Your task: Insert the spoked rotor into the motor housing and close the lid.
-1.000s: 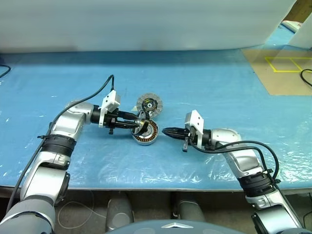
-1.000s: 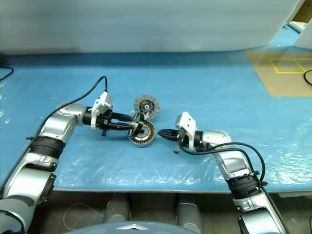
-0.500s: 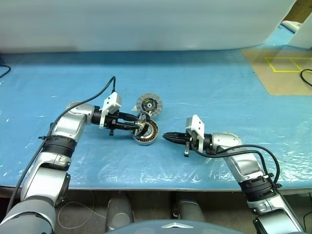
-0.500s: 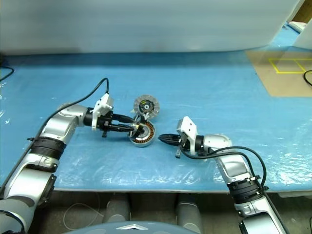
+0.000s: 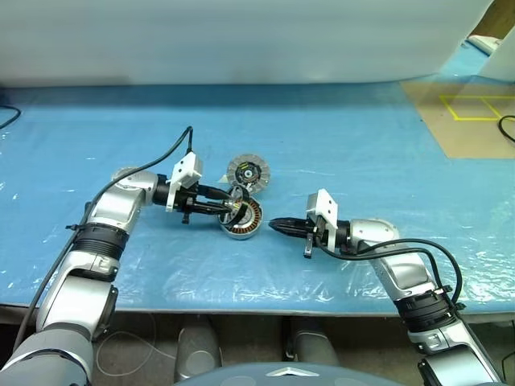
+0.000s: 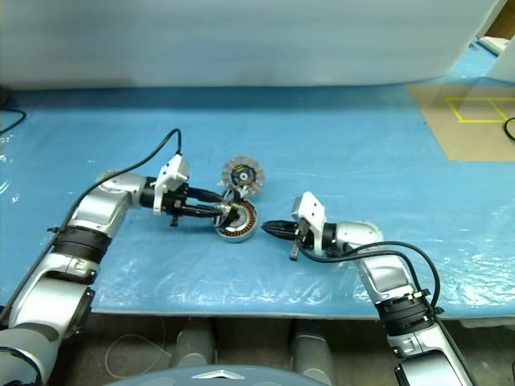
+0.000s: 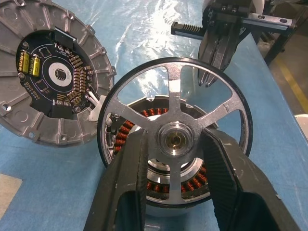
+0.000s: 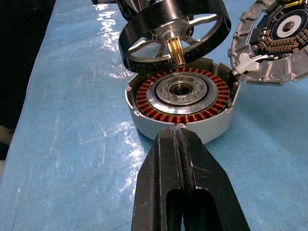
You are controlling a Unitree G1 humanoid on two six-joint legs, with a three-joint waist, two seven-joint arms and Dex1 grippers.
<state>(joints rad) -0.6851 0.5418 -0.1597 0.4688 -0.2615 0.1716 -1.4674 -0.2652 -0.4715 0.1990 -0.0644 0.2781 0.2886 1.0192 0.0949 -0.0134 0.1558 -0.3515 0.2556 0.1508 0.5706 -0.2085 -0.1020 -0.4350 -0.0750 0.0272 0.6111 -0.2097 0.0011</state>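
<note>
My left gripper (image 5: 228, 207) is shut on the spoked rotor (image 7: 173, 139), with its fingers (image 7: 127, 183) on either side of the central hub. The rotor, with a black rim and silvery spokes, hangs tilted just above the motor housing (image 8: 180, 103). Its brass shaft points down toward the housing's hub. The housing stands on the blue table, and its copper windings are exposed. The lid (image 8: 279, 43) lies open beside the housing, joined at the edge, with its circuit board face up. My right gripper (image 8: 179, 134) is shut and empty, pointing at the housing's side wall from a short distance away.
Blue plastic sheeting (image 5: 338, 153) covers the table. A brown board with yellow tape lines (image 5: 467, 112) lies at the far right. A white wall (image 5: 241, 40) runs along the table's back edge. Black cables (image 5: 153, 165) run from both wrists.
</note>
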